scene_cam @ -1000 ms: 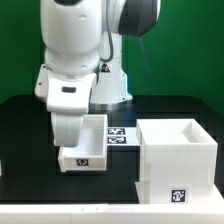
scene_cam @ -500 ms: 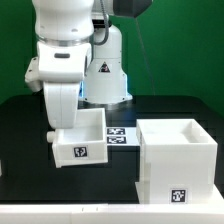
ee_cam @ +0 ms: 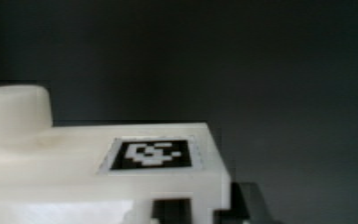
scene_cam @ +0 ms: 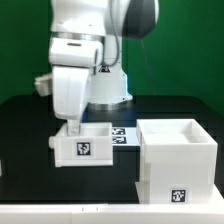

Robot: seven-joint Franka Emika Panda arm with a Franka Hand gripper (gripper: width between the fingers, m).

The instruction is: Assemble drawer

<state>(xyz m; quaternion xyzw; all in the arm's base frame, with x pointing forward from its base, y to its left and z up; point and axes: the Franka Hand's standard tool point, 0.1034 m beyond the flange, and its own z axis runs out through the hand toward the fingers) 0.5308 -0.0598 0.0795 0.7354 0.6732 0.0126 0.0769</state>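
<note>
Tray (scene_cam: pixel 88 147) shifted; held in pincer (scene_cam: pixel 72 128)

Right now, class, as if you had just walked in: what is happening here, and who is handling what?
The robot arm's gripper reaches down onto a wall of the small white drawer tray and appears to be gripping it. The larger white casing stands apart on the exterior view's right, its open side up. The tray is not yet inside it. The marker board lies flat on the black table behind them.
</note>
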